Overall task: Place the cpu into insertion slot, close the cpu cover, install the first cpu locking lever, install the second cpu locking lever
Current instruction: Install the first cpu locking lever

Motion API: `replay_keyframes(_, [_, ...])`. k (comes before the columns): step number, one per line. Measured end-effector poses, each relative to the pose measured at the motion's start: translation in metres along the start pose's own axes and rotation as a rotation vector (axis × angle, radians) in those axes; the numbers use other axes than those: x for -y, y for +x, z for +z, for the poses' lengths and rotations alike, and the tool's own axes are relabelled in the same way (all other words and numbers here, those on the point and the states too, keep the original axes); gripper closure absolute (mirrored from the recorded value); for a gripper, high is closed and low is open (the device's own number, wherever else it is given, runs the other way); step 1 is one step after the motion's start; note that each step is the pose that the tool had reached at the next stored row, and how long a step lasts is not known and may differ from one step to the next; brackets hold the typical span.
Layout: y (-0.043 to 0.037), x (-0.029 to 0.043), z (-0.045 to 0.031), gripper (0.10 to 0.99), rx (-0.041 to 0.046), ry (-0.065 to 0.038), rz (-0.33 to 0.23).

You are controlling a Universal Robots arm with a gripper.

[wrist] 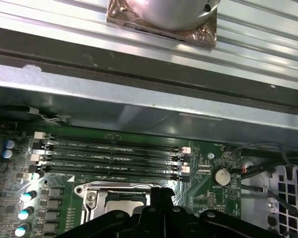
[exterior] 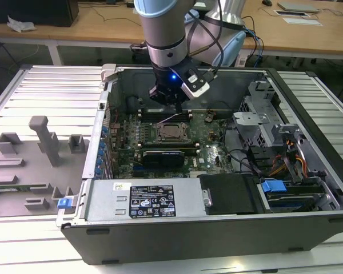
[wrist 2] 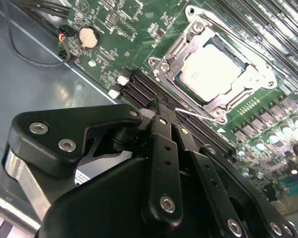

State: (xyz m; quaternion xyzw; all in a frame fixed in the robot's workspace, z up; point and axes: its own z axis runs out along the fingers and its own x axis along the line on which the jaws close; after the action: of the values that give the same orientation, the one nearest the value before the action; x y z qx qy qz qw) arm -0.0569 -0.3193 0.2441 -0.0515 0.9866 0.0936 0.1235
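The cpu lies flat in the insertion slot on the green board, its pale metal top showing. The silver cpu cover lies down around it, framing the chip. A thin metal lever rod slants up from the socket's corner to my fingertips. My gripper hangs just over the memory slots beside the socket, its black fingers pressed together with nothing between them. In the first wrist view the gripper's body hides most of the socket.
Long black memory slots run between the socket and the case wall. A coin battery and loose cables sit nearby. A black card, the power supply and a drive cage crowd the case. A grey fixture plate lies at the exterior view's left.
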Motion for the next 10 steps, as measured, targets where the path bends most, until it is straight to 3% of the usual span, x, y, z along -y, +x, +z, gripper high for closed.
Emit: replay_keyframes(10, [0.0073,-0.0017,0.011,0.98,0.0075,0.007,0.026])
